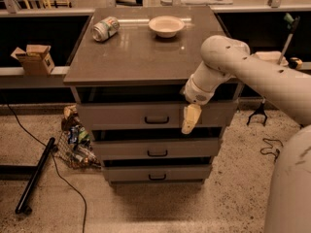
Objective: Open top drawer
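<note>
The top drawer (121, 114) is the uppermost of three grey drawer fronts under a grey-brown cabinet top (136, 57). Its small black loop handle (156, 120) sits at the middle of the front. The drawer front stands about flush with the cabinet. My gripper (189, 121) is pale yellow and points downward in front of the right half of the top drawer front, a short way right of the handle and apart from it. My white arm (243, 67) reaches in from the right, over the cabinet's right front corner.
A tipped drinks can (105, 28) and a pale bowl (166, 25) lie on the cabinet top. Two shorter drawers (156, 149) sit below. A cardboard box (34, 58) stands at the left. A bag of litter (75, 141), a black pole (34, 176) and cables lie on the floor.
</note>
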Tool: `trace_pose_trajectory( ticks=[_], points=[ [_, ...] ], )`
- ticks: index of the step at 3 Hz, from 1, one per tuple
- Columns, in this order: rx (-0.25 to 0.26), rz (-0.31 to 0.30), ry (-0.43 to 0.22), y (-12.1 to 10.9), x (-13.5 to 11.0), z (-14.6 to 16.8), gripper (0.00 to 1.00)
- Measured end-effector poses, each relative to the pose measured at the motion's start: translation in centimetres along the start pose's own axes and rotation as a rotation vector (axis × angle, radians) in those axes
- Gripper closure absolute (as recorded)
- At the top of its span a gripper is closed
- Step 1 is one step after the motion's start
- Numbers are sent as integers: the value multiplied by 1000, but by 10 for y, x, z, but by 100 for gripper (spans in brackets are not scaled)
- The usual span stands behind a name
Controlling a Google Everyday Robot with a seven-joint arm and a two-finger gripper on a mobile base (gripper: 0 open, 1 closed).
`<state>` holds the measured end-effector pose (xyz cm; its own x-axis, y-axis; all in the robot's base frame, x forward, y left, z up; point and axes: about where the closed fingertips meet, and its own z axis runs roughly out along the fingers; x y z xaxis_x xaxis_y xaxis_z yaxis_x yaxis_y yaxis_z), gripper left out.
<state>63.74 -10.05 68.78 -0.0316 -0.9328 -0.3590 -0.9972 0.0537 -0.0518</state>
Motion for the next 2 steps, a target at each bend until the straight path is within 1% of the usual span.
trace_pose_trajectory(
  ticks=[1,2],
  points=[
    [0,0,0,0,0,0,0],
    [21,-29,67,-2,9,12,0]
  ],
)
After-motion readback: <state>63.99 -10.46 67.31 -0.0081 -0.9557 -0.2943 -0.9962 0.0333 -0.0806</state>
